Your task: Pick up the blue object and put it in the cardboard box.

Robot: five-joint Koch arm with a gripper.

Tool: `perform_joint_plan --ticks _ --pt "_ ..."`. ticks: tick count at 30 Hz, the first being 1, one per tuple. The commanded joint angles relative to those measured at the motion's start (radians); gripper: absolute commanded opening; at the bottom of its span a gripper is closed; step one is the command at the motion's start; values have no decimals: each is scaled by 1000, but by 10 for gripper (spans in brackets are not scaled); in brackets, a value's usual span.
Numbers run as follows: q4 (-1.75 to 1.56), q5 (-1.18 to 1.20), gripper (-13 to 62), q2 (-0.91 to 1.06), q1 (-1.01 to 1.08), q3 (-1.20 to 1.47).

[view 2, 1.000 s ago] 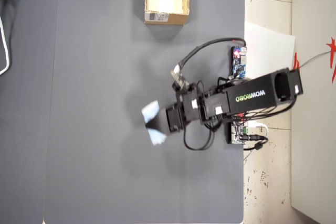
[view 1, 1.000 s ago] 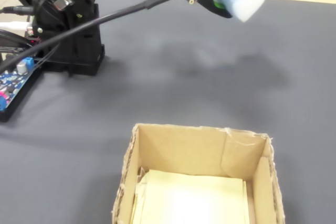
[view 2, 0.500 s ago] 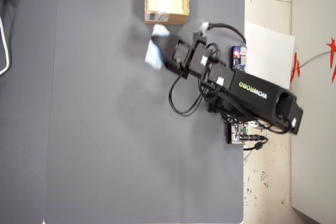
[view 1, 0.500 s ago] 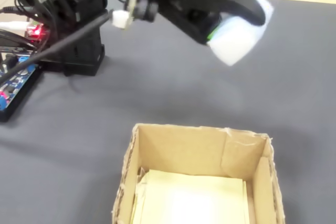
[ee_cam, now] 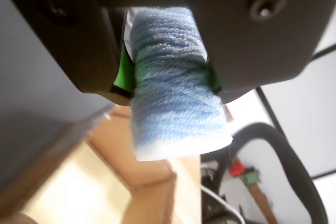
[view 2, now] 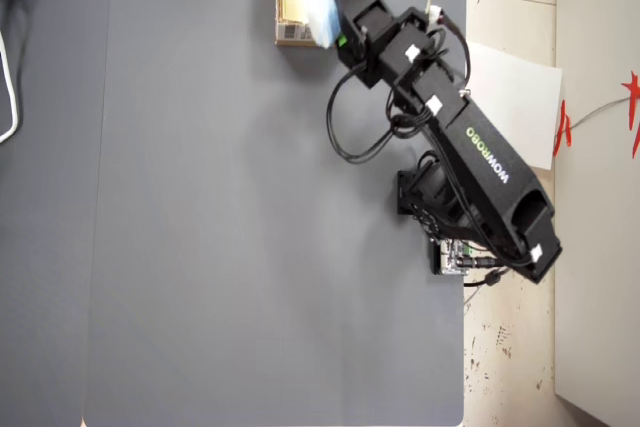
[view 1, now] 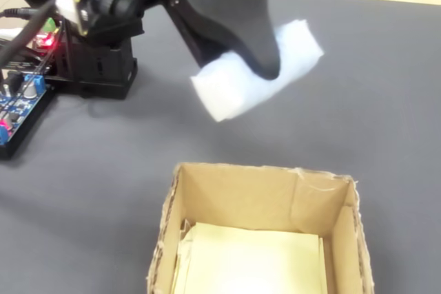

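Over cardboard box (view 2: 300, 34) edge now, claw (view 1: 255, 67) clamped on blue object (view 1: 256, 68), moved from mid-table.

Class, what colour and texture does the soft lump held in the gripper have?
Pale blue with a ribbed, woolly texture; the lump shows best in the wrist view.

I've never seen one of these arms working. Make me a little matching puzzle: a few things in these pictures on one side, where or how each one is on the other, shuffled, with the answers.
Things:
1. blue object
2. cardboard box
3. gripper
4. small blue circuit board

States:
A. lying on the grey table beside the arm's base
B. standing open on the table, nothing inside
C. held in the air, clamped between two jaws
D. shut on something soft

Pairs: 1-C, 2-B, 3-D, 4-A
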Motion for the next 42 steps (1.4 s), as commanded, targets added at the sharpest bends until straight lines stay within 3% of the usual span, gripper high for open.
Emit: perform_joint_plan --ticks 1,11,12,13,14,20,30,42 --pt "2 -2 122 -18 12 -100" --pt "54 -21 128 -284 69 -262" --pt "55 -20 144 -293 74 -264" --pt "92 8 240 -324 77 -282" --pt "106 11 270 -339 80 -293" --pt "91 15 337 -354 98 -296" --pt "72 133 337 -250 15 -262" --pt "-72 290 337 23 -276 0"
